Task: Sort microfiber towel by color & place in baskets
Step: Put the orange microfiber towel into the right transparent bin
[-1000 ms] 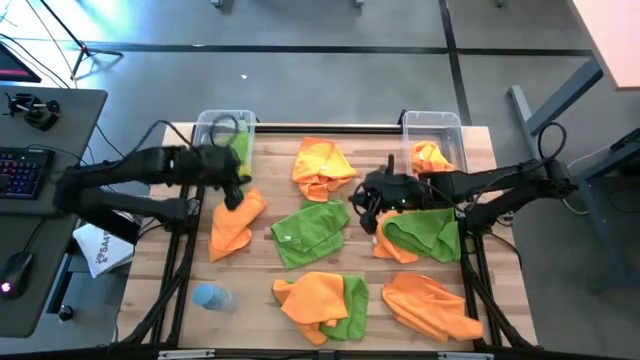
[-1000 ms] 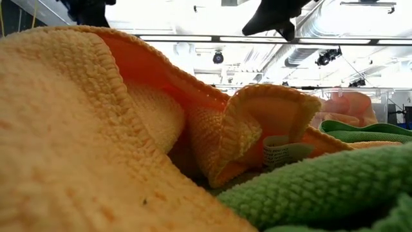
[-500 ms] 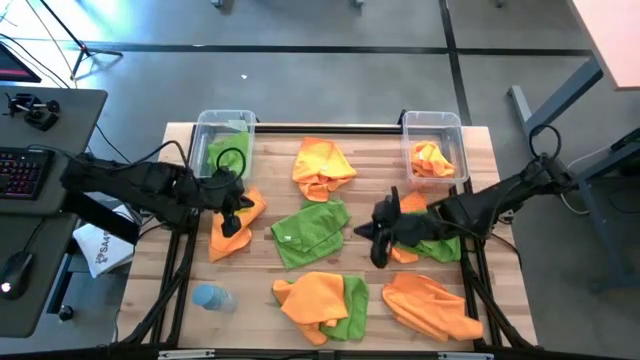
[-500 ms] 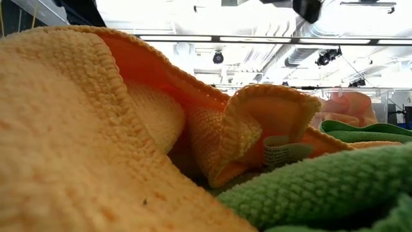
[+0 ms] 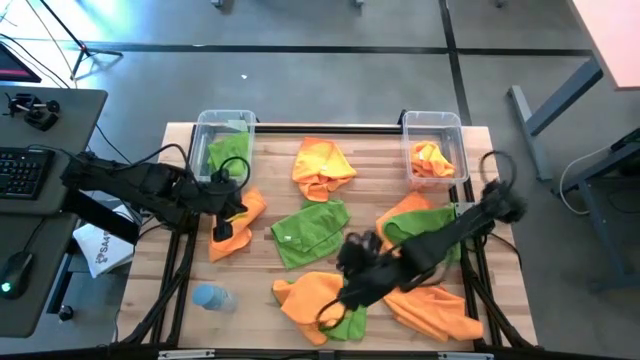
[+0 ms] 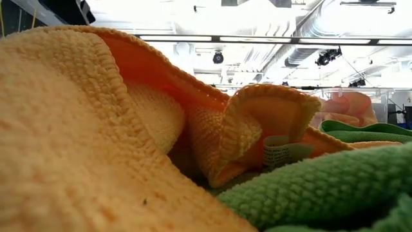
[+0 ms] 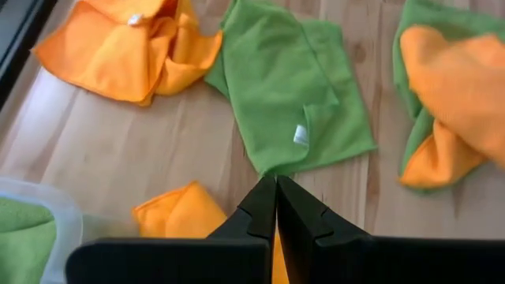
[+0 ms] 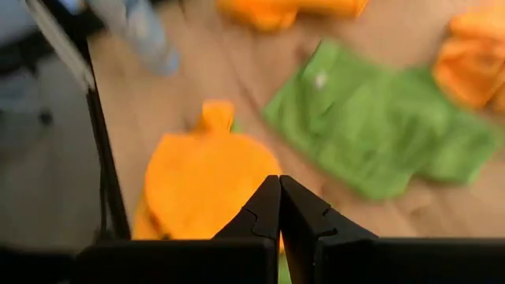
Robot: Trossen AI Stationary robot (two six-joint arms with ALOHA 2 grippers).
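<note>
Orange and green microfiber towels lie loose on the wooden table. My left gripper (image 5: 221, 231) (image 7: 276, 185) is shut and hangs over an orange towel (image 5: 240, 215) (image 7: 180, 217) just near of the left basket (image 5: 222, 122), which holds a green towel (image 5: 228, 155). My right gripper (image 5: 338, 298) (image 8: 278, 185), also shut, hangs over the orange towel (image 5: 305, 292) (image 8: 205, 181) of an orange-and-green heap in the near middle. The right basket (image 5: 432, 122) holds an orange towel (image 5: 432, 160). I see no contact at either gripper.
More towels lie around: orange (image 5: 322, 165) far middle, green (image 5: 310, 232) centre, green on orange (image 5: 425, 225) right, orange (image 5: 430, 305) near right. A pale blue bottle (image 5: 212, 297) lies near left. An orange towel (image 6: 96, 142) fills the low view.
My right gripper has swung from beside the right green-on-orange heap toward the table's near edge and leftward, ending over the orange-and-green heap. My left gripper has drawn back from the left basket toward the near edge, over the left orange towel. The towels lie as before.
</note>
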